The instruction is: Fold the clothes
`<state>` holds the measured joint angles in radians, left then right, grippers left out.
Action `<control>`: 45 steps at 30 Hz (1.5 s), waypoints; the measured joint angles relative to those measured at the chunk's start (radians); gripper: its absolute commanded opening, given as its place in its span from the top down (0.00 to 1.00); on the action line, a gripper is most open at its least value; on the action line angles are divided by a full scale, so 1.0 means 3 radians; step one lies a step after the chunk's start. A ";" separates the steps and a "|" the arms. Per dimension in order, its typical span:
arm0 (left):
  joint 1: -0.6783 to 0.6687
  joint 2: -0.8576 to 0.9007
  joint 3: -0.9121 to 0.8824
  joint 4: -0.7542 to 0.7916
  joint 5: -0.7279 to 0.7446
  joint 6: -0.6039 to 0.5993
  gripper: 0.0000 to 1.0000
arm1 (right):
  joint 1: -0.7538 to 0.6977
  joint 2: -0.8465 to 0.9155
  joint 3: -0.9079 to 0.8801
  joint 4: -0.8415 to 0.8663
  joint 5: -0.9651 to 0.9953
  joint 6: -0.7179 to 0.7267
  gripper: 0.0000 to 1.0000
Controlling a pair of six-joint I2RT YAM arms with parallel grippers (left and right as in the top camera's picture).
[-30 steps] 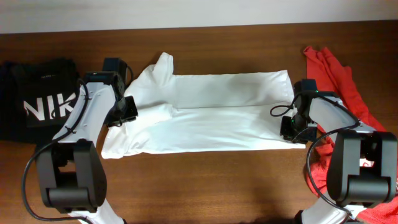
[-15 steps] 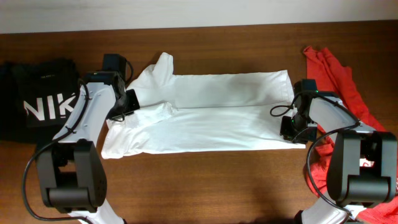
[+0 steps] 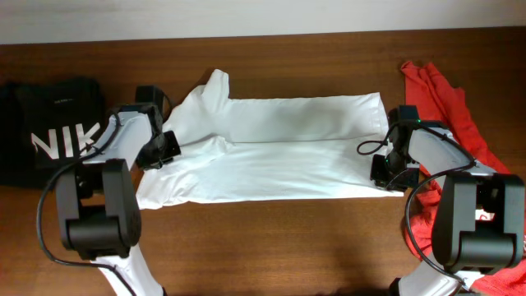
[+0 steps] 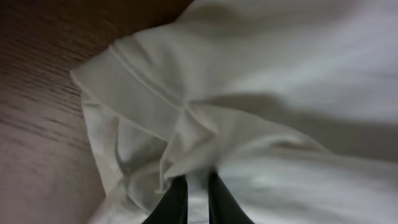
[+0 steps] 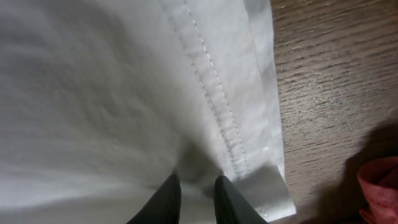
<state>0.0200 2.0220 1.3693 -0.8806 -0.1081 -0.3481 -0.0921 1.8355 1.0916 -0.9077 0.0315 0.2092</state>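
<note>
T-shirt (image 3: 279,164) lies folded lengthwise, sleeve end rumpled.

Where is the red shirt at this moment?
Overhead view: the red shirt lies at the far right, just beyond the right gripper on the T-shirt's hem.

the right tool (image 5: 194,186) pinches the white t-shirt (image 5: 93,93) near its stitched hem (image 5: 208,74), by the wooden table (image 5: 336,93).

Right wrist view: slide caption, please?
Right hand pinching the white T-shirt near its stitched hem, on the brown wooden table.
</note>
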 measured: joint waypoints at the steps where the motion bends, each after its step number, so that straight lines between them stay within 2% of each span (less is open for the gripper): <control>1: 0.0025 0.0003 0.0000 -0.0003 0.0009 0.0000 0.86 | 0.0000 0.0000 0.0000 0.0000 0.0000 0.0000 0.73; 2: 0.0057 0.0003 0.0001 -0.0009 0.0019 0.0000 0.82 | 0.0000 0.0001 0.0000 0.0001 0.0000 0.0001 0.73; 5: 0.0102 0.0003 0.0004 -0.0130 0.0015 0.0011 0.81 | 0.0000 0.0001 0.0000 -0.0015 -0.0005 0.0000 0.73; 12: 0.0113 0.0050 -0.0015 -0.0966 -0.0008 0.0010 0.77 | 0.0000 0.0001 -0.0001 -0.0523 -0.0139 0.0000 0.72; 18: 0.0113 0.0055 -0.0015 -0.1124 -0.0018 0.0011 0.77 | 0.0000 0.0001 -0.0006 -0.0815 -0.0164 0.0000 0.71; 22: 0.0113 0.0053 -0.0015 -0.1113 -0.0020 0.0010 0.77 | 0.0000 -0.0071 0.0000 -0.0816 -0.0172 0.0003 0.71; 25: 0.0113 -0.0078 -0.0022 -0.1100 -0.0134 0.0010 0.71 | 0.0000 -0.0519 0.0161 -0.0660 -0.0175 0.0003 0.71; 28: 0.0113 -0.0181 -0.0022 -0.1105 -0.0280 -0.0019 0.70 | 0.0000 -0.0736 0.0247 -0.0487 -0.0175 0.0003 0.71; 36: 0.0113 -0.0182 -0.0022 -0.1158 -0.0455 -0.0113 0.70 | 0.0000 -0.0379 0.0245 -0.0098 -0.0352 -0.0099 0.73; 40: 0.0113 -0.0183 -0.0076 -0.0969 -0.0451 -0.0128 0.70 | 0.0000 -0.0136 0.0245 0.0027 -0.0435 -0.0183 0.73; 45: 0.0113 -0.0184 -0.0462 -0.0612 -0.0430 -0.0130 0.67 | 0.0000 0.0107 0.0245 0.0053 -0.0464 -0.0248 0.73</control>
<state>0.0540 1.9667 1.2308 -1.0641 -0.2371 -0.3870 -0.0921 1.8675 1.1652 -0.8917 -0.1078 0.1349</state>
